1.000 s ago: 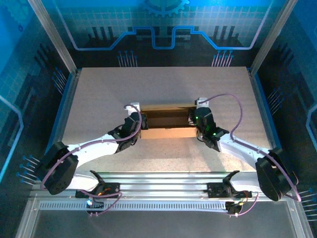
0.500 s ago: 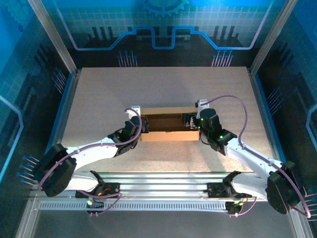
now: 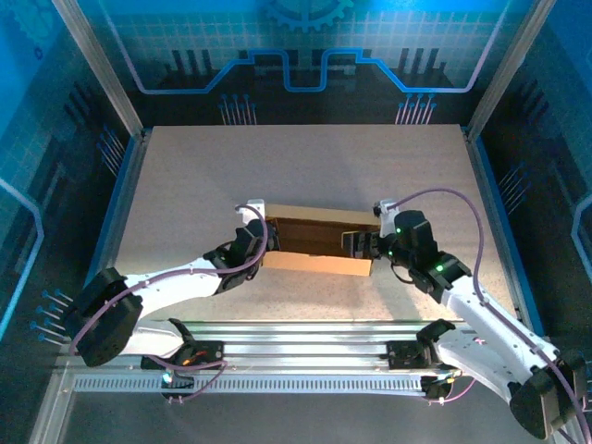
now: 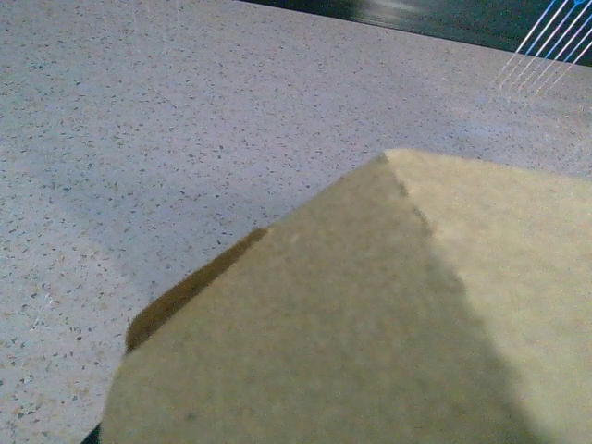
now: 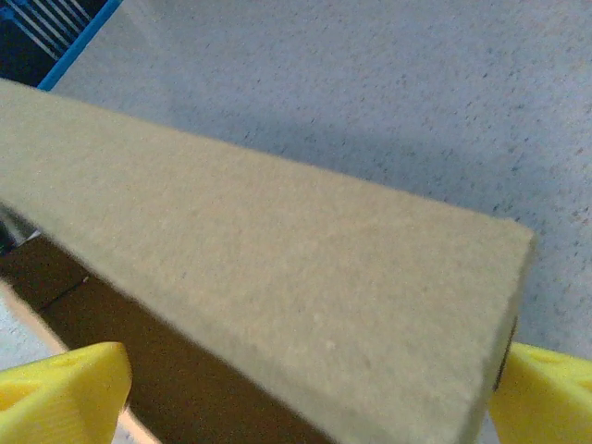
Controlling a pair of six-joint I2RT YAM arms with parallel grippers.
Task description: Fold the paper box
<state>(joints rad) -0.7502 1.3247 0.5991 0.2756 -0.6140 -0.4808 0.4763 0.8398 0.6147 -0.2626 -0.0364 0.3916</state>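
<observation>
The paper box [image 3: 319, 265] is a shallow brown cardboard box, open at the top, lying skewed in the middle of the table. My left gripper [image 3: 263, 242] is at the box's left end, shut on that end wall. In the left wrist view the cardboard [image 4: 370, 324] runs right up to the camera and hides the fingers. My right gripper [image 3: 363, 245] stands open at the box's right end. Its yellow fingertips [image 5: 60, 393] are spread wide on either side of a box wall [image 5: 277, 277] without pressing it.
The speckled grey table [image 3: 185, 176] stretches bare behind and beside the box. Blue-lit frame walls close it in at the left [image 3: 120, 176] and right [image 3: 486, 176]. A metal rail [image 3: 305, 356] carries the arm bases along the near edge.
My right gripper has opened wide and moved toward the near side. The box's right end has swung toward the near side, leaving the box skewed. The left gripper keeps its hold.
</observation>
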